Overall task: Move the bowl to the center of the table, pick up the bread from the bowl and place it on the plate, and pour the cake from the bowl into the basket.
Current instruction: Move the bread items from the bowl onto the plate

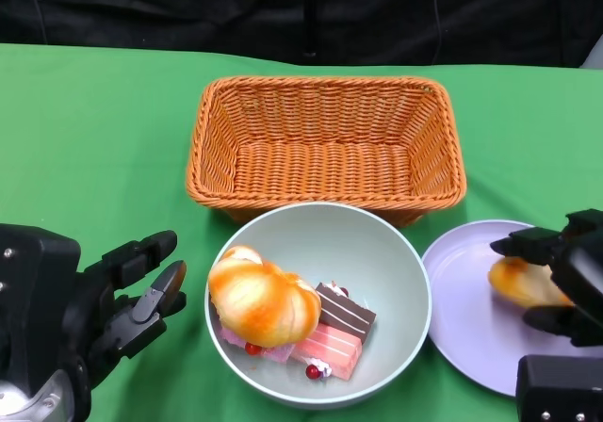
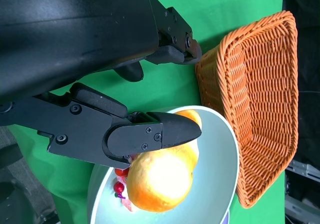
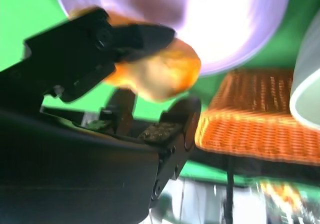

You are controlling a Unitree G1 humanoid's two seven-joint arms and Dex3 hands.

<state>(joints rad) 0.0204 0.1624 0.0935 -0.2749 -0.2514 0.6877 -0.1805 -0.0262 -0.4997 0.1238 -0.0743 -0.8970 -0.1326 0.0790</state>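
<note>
The bowl [image 1: 382, 271] sits at the lower middle of the head view, just in front of the basket [image 1: 325, 139], so the first step, bringing it to the center, looks done. The bread step appears half done. At the right edge of the frame the right hand [image 1: 561, 285] releases one bread roll [image 1: 520, 281] over the plate [image 1: 462, 300]; the right wrist view shows the fingers [image 3: 125, 36] opening around that golden piece with the lilac plate behind it. Whether the roll already touches the plate I cannot tell.

A second bread roll [image 1: 262, 298] lies in the left half of the bowl, partly on top of the cake pieces: a chocolate slice [image 1: 347, 311] and a pink slice [image 1: 328, 348], with small red cherries [image 1: 313, 372] beside them.

The left hand [image 1: 132, 295] hovers at the lower left of the frame, just beside the bowl, fingers apart and holding nothing; its wrist view shows the fingertips near the bowl's rim and the remaining roll without a grip.

Left to do, by my judgement: finish releasing the first roll onto the plate, move the second roll there too, then tip the cake into the basket, which has nothing in it yet
</note>
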